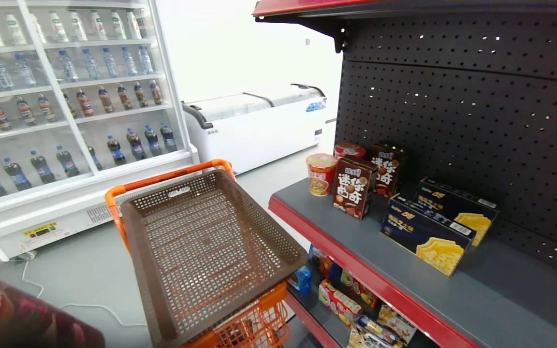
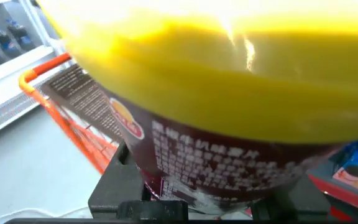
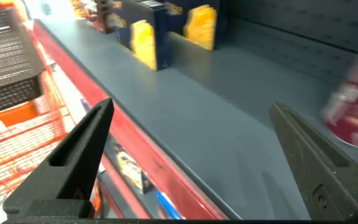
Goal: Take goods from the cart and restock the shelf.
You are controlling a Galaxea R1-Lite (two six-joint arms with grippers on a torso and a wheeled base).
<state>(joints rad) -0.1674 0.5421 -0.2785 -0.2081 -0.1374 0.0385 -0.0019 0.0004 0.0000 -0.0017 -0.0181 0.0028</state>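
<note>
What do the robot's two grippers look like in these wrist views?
The right gripper has two matte black, wedge-shaped fingers that taper to blunt tips; one carries a small mark near its base. Of the left gripper, black, blocky plastic parts show on either side of the maroon, yellow-lidded cup, which hides the rest.

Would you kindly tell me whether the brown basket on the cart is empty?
Empty: the brown basket shows only its bare perforated floor in the head view.
</note>
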